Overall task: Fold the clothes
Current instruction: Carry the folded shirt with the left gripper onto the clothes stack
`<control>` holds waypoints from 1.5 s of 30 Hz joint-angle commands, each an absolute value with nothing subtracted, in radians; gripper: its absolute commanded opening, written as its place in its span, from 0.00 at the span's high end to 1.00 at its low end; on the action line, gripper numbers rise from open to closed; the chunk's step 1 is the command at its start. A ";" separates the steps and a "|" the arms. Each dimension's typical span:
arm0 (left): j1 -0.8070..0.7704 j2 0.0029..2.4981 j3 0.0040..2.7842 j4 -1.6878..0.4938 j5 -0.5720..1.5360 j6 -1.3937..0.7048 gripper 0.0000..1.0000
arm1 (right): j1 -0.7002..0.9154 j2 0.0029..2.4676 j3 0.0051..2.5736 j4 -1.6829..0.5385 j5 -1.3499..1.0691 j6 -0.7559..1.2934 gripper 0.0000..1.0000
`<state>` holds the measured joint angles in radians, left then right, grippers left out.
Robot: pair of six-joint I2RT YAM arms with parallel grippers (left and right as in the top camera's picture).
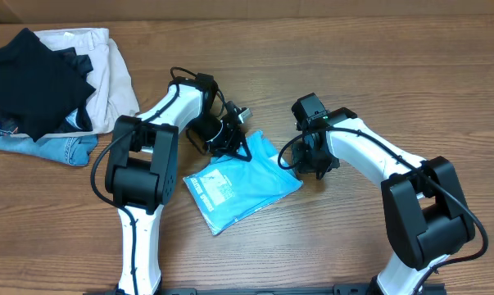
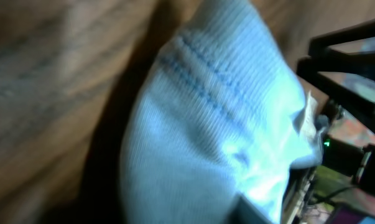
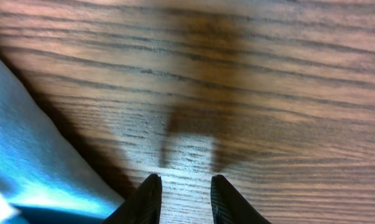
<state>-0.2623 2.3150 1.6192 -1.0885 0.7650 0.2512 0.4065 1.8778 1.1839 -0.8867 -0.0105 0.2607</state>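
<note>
The clothes, a light sky-blue T-shirt (image 1: 245, 187) with white print, lie folded into a rough square at the table's middle. My left gripper (image 1: 236, 147) is down on its far edge. In the left wrist view the ribbed blue fabric (image 2: 199, 124) bulges up close to the camera and fills the space at the jaws, with one dark finger (image 2: 257, 213) pressed against it. My right gripper (image 1: 311, 164) hangs just off the shirt's right corner. In the right wrist view, that gripper (image 3: 186, 179) has a narrow gap over bare wood, with the shirt's edge (image 3: 32, 155) to its left.
A heap of other garments sits at the back left: a black garment (image 1: 33, 70), beige trousers (image 1: 109, 70) and blue denim (image 1: 54, 147). Bare wooden table (image 1: 394, 74) lies to the right and in front of the shirt.
</note>
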 commanded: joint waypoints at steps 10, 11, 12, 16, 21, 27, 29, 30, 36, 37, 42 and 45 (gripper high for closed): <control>-0.230 2.311 1.735 -1.104 0.503 0.134 0.96 | 0.377 1.843 1.334 -1.044 0.096 0.319 0.70; -0.215 2.290 1.762 -1.111 0.480 0.118 0.96 | 0.367 1.830 1.365 -1.067 0.109 0.319 0.70; -0.201 2.270 1.783 -1.115 0.460 0.103 0.96 | 0.359 1.820 1.386 -1.082 0.118 0.319 0.70; -0.127 2.175 1.867 -1.131 0.346 0.033 0.96 | 0.313 1.764 1.483 -1.139 0.131 0.310 0.70; -0.024 2.064 1.959 -1.134 0.078 0.014 0.96 | 0.279 1.695 1.523 -1.172 0.131 0.284 0.70; 0.065 1.998 2.075 -1.138 -0.189 0.029 0.96 | 0.278 1.668 1.523 -1.216 0.131 0.284 0.70; 0.098 1.993 2.128 -1.137 -0.240 0.042 0.96 | 0.278 1.668 1.523 -1.240 0.130 0.285 0.70; 0.112 1.993 2.152 -1.137 -0.256 0.051 0.96 | 0.278 1.668 1.523 -1.246 0.130 0.285 0.70; 0.169 1.993 2.214 -1.106 -0.273 0.075 0.96 | 0.278 1.668 1.523 -1.266 0.131 0.285 0.70; 0.179 1.993 2.215 -1.098 -0.273 0.079 0.96 | 0.278 1.668 1.523 -1.267 0.130 0.286 0.70; 0.228 1.993 2.215 -1.058 -0.273 0.082 0.96 | 0.278 1.668 1.523 -1.267 0.130 0.289 0.70; 0.265 1.995 2.215 -1.021 -0.268 0.081 0.96 | 0.278 1.668 1.523 -1.267 0.130 0.289 0.70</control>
